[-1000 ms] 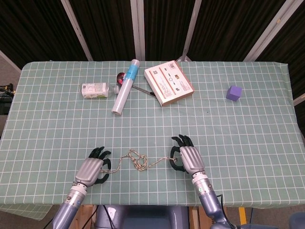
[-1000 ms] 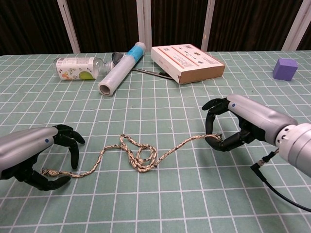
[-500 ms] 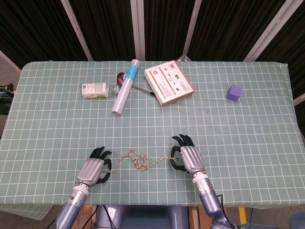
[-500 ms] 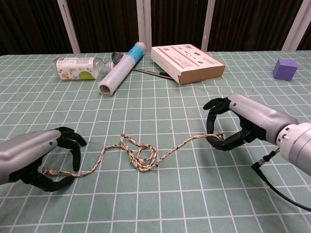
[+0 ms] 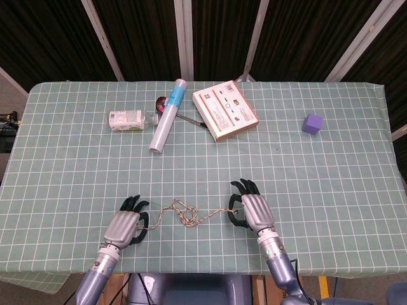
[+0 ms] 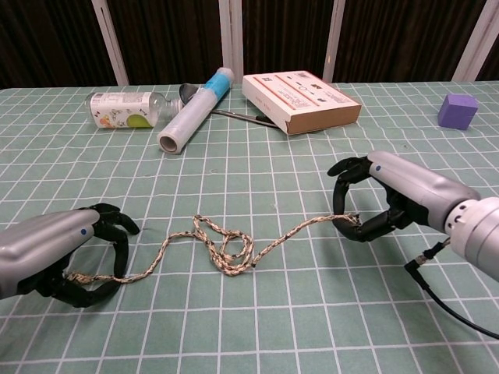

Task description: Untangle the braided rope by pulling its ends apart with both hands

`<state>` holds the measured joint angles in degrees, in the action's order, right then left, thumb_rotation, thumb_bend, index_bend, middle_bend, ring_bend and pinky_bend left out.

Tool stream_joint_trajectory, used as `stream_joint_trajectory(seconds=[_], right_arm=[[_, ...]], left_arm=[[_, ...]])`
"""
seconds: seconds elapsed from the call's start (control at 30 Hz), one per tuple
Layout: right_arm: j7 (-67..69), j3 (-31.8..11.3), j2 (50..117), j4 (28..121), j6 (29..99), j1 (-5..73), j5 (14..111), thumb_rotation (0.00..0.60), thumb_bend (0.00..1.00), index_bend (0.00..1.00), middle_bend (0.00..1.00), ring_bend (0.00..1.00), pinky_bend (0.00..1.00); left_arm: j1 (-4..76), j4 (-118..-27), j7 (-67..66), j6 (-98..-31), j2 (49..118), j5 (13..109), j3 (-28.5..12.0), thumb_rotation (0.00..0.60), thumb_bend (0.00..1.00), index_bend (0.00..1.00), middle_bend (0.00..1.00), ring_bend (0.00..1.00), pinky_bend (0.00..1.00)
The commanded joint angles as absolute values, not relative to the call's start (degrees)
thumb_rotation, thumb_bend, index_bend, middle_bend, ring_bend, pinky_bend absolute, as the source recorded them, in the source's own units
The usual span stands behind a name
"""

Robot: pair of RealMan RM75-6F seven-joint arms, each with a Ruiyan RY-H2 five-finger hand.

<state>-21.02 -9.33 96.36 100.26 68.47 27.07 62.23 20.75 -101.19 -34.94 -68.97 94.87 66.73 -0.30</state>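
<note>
Table (image 5: 331, 190): covered in green checked cloth, flat and matte. Left hand (image 6: 54, 253) and right hand (image 6: 382, 199): metal-backed with black fingers, each pinching one rope end, other fingers curled loosely. Rope (image 6: 226, 249): braided, tan-speckled, thin; lies near the table's front edge, between the hands, with a loose knot at its middle. Judged light, limp and slightly rough, so best gripped at the very ends.

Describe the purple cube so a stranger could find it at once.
Start at the green checked tablecloth and go to its far right side, past the flat printed box. The purple cube sits there alone, well apart from the cluster at the back. It is the only small, solid-purple block on the table.
</note>
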Motion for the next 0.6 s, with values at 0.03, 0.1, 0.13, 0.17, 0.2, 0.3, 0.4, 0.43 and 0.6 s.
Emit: stream_joint_trajectory(seconds=[0.03,0.1,0.13,0.17,0.2,0.3,0.4,0.43,0.6], right_arm=[[-21.06,-9.3,96.14,100.38,68.53,27.05,62.31,0.6,0.46,0.65,0.18,0.0,0.0],[-21.01,-9.38,95.91,100.51,68.63,27.02,62.33,0.6,0.46,0.65,0.18,0.0,0.0],[-20.99,-9.46,95.72,100.59,68.68,27.01,62.33,0.6,0.46,0.65,0.18,0.0,0.0],[-20.99,-9.54,95.49,100.69,68.73,27.0,62.34,0.6,0.46,0.65,0.18,0.0,0.0],[-20.97,-9.64,95.32,100.77,68.79,26.99,62.34,0.6,0.46,0.65,0.18,0.0,0.0],[-20.96,-10.1,94.47,101.21,69.0,27.03,62.4,0.6,0.46,0.65,0.18,0.0,0.0],[-20.87,-10.59,93.48,101.71,69.21,27.04,62.46,0.6,0.46,0.65,0.18,0.0,0.0],[-20.88,-10.72,93.06,101.88,69.22,27.05,62.45,0.6,0.46,0.65,0.18,0.0,0.0],[-20.73,-11.44,91.11,102.5,69.46,26.97,62.26,0.6,0.46,0.65,0.18,0.0,0.0]], left_arm=[[20.76,-101.29,-34.95,-69.14,94.71,66.74,-0.33,0.6,0.53,0.6,0.18,0.0,0.0],[20.8,-101.46,-34.87,-69.33,94.52,66.81,-0.44,0.6,0.53,0.6,0.18,0.0,0.0],[20.84,-101.62,-34.83,-69.45,94.35,66.87,-0.54,0.6,0.53,0.6,0.18,0.0,0.0],[20.92,-101.85,-34.77,-69.65,94.15,67.03,-0.77,0.6,0.54,0.6,0.18,0.0,0.0],[20.99,-102.01,-34.72,-69.79,94.01,67.16,-0.97,0.6,0.54,0.6,0.18,0.0,0.0],[21.33,-103.26,-34.31,-70.3,93.33,67.42,-2.04,0.6,0.54,0.6,0.18,0.0,0.0],[21.78,-104.87,-34.18,-70.75,92.37,67.57,-3.24,0.6,0.54,0.6,0.18,0.0,0.0],[21.97,-105.51,-34.15,-70.91,91.95,67.57,-3.73,0.6,0.54,0.6,0.18,0.0,0.0],[22.73,-107.96,-33.97,-71.51,90.02,67.11,-5.9,0.6,0.54,0.6,0.18,0.0,0.0]])
